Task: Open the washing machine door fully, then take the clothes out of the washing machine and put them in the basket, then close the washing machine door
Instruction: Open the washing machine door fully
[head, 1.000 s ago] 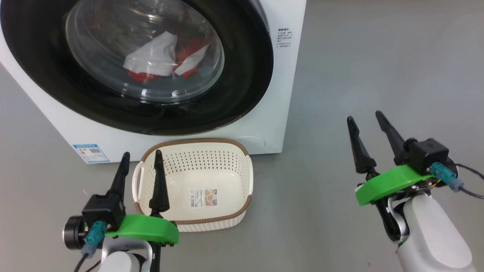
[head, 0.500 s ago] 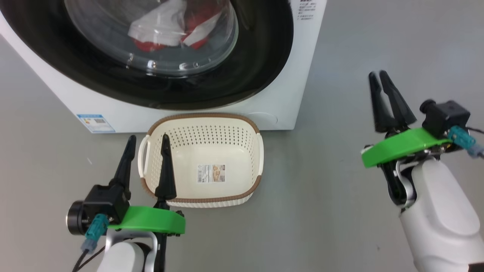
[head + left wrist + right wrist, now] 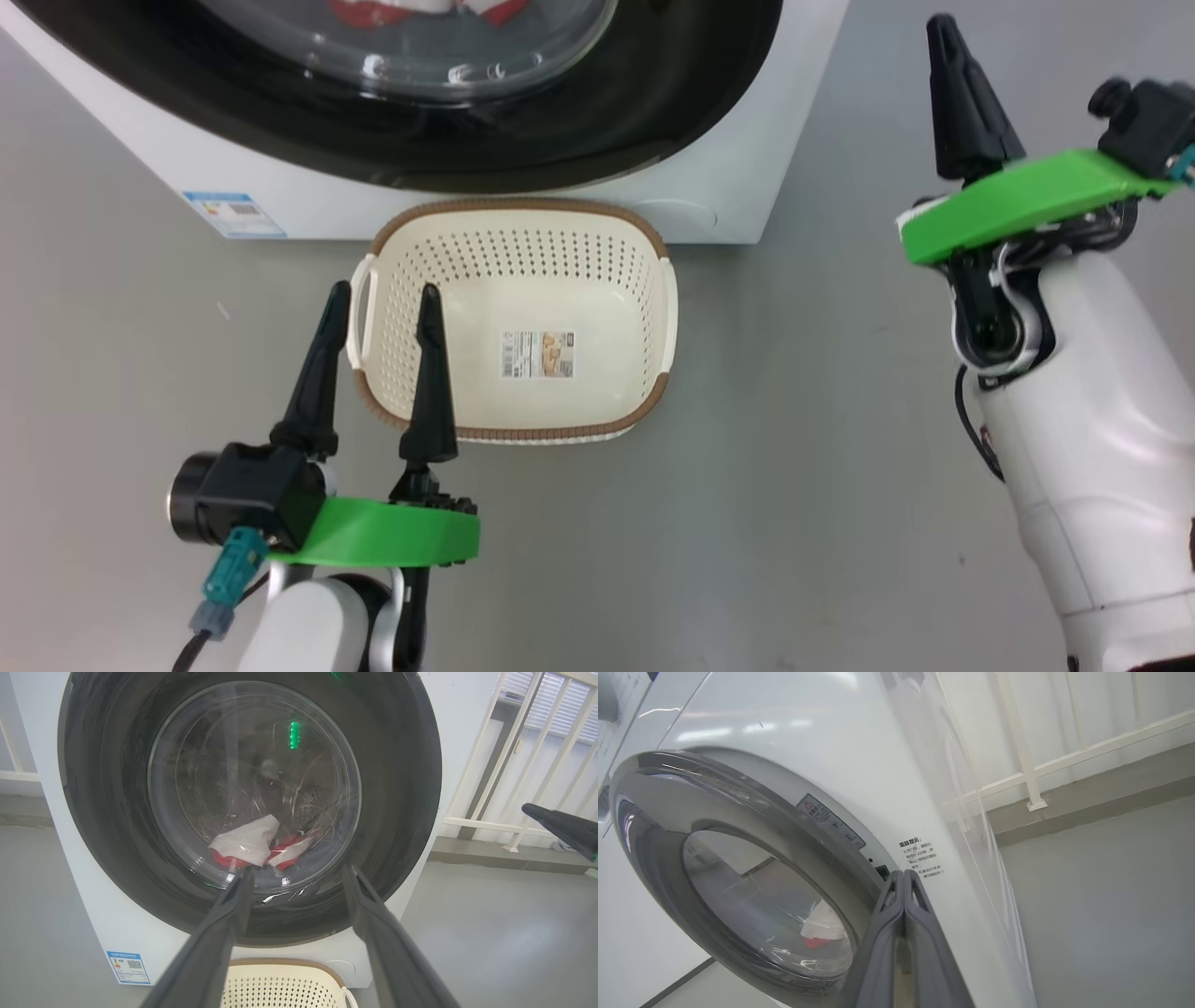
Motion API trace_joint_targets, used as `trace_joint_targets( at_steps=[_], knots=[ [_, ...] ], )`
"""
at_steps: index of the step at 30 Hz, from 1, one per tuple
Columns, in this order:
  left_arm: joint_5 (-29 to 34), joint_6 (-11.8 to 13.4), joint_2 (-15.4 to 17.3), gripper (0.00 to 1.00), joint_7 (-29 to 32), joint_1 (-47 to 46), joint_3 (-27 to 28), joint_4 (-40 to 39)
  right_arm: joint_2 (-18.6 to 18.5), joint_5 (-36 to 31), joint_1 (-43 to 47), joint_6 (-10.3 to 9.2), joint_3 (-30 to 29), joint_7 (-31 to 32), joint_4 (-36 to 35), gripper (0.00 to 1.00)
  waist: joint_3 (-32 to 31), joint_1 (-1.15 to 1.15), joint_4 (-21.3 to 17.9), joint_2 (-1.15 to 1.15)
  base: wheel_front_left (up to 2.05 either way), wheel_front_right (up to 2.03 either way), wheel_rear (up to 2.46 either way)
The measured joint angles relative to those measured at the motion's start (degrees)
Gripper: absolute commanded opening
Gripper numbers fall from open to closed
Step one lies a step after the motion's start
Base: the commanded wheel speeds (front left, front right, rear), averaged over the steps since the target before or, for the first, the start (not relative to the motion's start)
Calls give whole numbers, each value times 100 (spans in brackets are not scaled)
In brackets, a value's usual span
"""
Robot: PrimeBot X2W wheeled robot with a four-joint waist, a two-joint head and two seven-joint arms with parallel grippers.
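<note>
Before the washing machine (image 3: 780, 112), basket (image 3: 523, 266) mouth-up, long axis along its front.

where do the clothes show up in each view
head view: the clothes at the top edge, left of centre
left wrist view: the clothes just below centre, low in the window
right wrist view: the clothes lower left of centre
shared landmark: the washing machine door, its glass in front of them

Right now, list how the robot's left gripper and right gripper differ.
The left gripper has its long dark fingers spread; the right gripper has them pressed together. The left shows by the cream perforated basket; the right reaches further forward, beside the white washing machine. Both have green mounts and hold nothing.
</note>
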Motion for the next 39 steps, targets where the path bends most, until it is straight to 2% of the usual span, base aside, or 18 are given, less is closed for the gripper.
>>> trace_joint_targets(
  at_steps=[5,16,25,29,39],
  knots=[
    [22,0,-5,100,-7,-103,-114,-281,-37,755,-384,0,37,483,34,0,257,0,82,0,0,0,0],
    [59,0,-19,100,-7,-266,-293,-599,-369,2630,-1047,0,158,1605,-278,0,845,0,230,0,0,0,0],
    [59,-2,-24,100,-7,-392,-387,-599,-568,3873,-1455,-1,-103,2405,-298,0,1177,0,388,0,0,0,0],
    [59,-3,-30,100,-8,-464,-407,-599,-579,4185,-1584,-1,-135,2697,-286,0,1289,0,456,0,0,0,0],
    [59,-10,-43,100,-8,-572,-476,-595,-639,4488,-1935,-1,-90,3019,-237,0,1452,0,638,0,0,0,0]
  ],
)
